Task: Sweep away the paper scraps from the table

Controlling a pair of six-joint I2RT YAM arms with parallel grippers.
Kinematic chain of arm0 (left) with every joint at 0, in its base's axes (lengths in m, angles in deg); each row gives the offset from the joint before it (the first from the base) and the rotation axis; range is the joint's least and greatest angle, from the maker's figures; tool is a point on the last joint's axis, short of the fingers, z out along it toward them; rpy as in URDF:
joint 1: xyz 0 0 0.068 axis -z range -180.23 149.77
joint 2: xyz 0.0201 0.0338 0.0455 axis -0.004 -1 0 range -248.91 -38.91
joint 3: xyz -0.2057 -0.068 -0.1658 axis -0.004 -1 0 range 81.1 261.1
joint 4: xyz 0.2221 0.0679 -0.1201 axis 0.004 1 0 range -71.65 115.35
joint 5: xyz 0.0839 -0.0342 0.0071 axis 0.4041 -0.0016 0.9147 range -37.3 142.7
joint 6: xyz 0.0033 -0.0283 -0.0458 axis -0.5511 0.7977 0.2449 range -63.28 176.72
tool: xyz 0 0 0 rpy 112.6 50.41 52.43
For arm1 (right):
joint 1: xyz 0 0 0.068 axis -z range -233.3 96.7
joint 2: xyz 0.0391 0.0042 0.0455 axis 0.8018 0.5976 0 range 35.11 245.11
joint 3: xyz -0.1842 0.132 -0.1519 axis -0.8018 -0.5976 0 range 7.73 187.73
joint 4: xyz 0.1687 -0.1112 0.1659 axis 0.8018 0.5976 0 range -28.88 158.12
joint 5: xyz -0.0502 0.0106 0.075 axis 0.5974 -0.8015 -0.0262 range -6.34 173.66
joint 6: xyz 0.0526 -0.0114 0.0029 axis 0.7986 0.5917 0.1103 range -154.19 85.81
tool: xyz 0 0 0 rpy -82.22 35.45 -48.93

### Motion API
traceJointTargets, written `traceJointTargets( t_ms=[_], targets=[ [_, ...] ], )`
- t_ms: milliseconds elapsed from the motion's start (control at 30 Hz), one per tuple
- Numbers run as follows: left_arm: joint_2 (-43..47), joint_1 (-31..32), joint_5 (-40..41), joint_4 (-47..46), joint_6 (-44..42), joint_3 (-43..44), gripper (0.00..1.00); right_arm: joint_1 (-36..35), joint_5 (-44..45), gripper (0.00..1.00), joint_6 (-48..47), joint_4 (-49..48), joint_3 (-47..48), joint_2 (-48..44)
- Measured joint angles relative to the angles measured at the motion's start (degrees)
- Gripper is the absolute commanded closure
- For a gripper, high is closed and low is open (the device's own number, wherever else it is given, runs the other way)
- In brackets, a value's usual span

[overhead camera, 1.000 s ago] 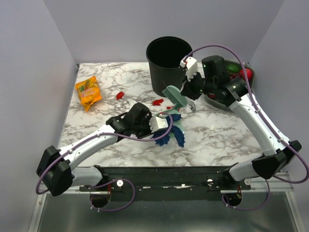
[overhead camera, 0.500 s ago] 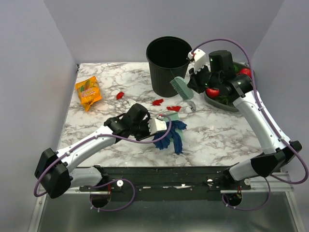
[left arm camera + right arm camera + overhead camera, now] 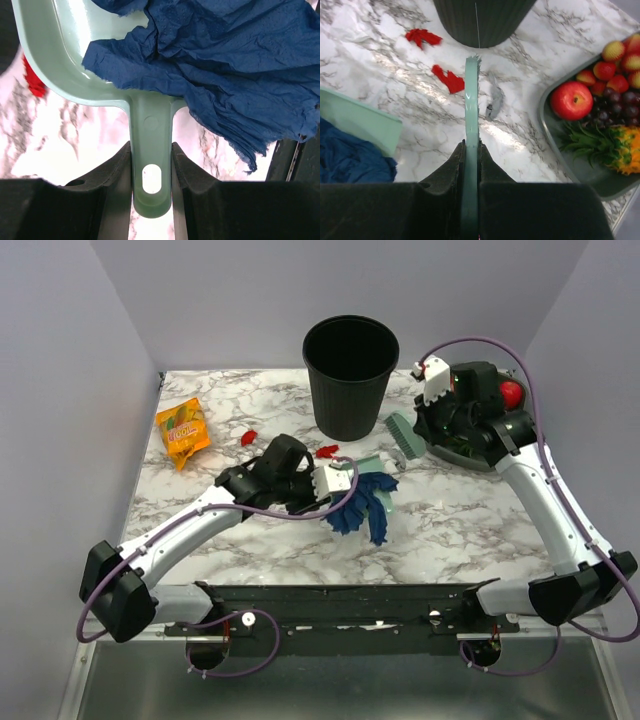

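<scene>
White marble desk [image 3: 450,525], red paper scraps [image 3: 449,80] before black plastic bin [image 3: 350,375]; left gripper [image 3: 152,165] clenched on teal plastic dustpan [image 3: 50,50] for catching, right gripper [image 3: 471,165] clamping teal brush [image 3: 471,100] for sweeping.

Robot lab booth: bare lilac-grey walls [image 3: 60,390] close around a marbled table [image 3: 470,530], black mounting rail [image 3: 340,605] in front.

The left arm [image 3: 180,530] and right arm [image 3: 548,502] share one build: white tubular links between bulky black joint housings [image 3: 115,592], each trailed by a looping purple cable [image 3: 478,339]. A small white box [image 3: 335,480] sits at each wrist. The left end effector [image 3: 151,147] and right end effector [image 3: 471,145] have thick, matt black, wedge-shaped fingers [image 3: 112,192].
</scene>
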Motion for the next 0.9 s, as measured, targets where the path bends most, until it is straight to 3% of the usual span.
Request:
traceJointTargets(
  t_ms=[333,900],
  targets=[
    [-4.94,-1.53,-1.75,2.80,1.46,13.73,1.00,8.17,7.04,0.99,1.66,-0.28,-5.01,-1.38],
    [-22.58,-14.25,-5.53,2.19,12.24,41.51,1.00,8.22,6.78,0.99,4.59,-0.37,-13.88,-7.37]
  ],
)
